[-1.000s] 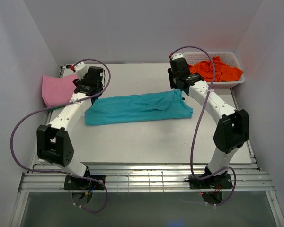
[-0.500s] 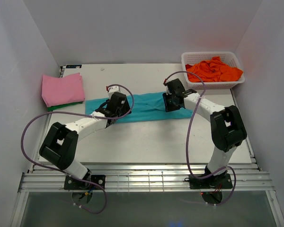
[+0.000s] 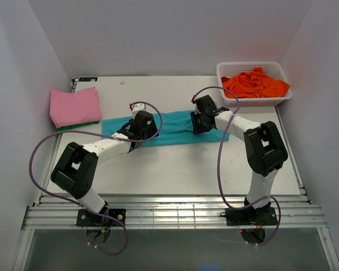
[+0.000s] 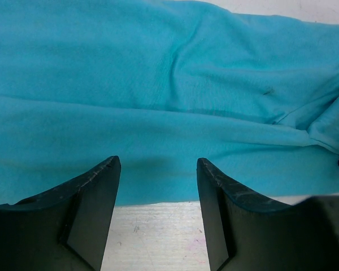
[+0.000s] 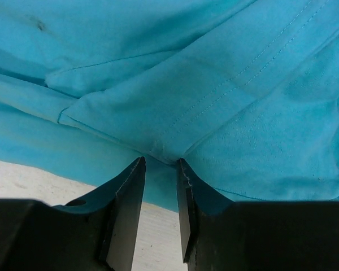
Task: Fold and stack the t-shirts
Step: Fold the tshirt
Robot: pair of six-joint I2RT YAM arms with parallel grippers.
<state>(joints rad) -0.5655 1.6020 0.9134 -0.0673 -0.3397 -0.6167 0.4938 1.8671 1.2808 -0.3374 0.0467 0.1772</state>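
Readable text, labels, brands, numbers, signs: none in any view. Teal t-shirt [image 5: 243, 84] just ahead of the right gripper [image 5: 160, 161]: plain cloth, seam stitching only.

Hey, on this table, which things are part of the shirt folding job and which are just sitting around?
Part of the job: teal cloth t-shirt spread across the middle; folded pink cloth shirt at far left; green cloth layer under it; crumpled orange cloth shirts at far right.
Just lying about: white plastic lattice basket holding the orange ones.
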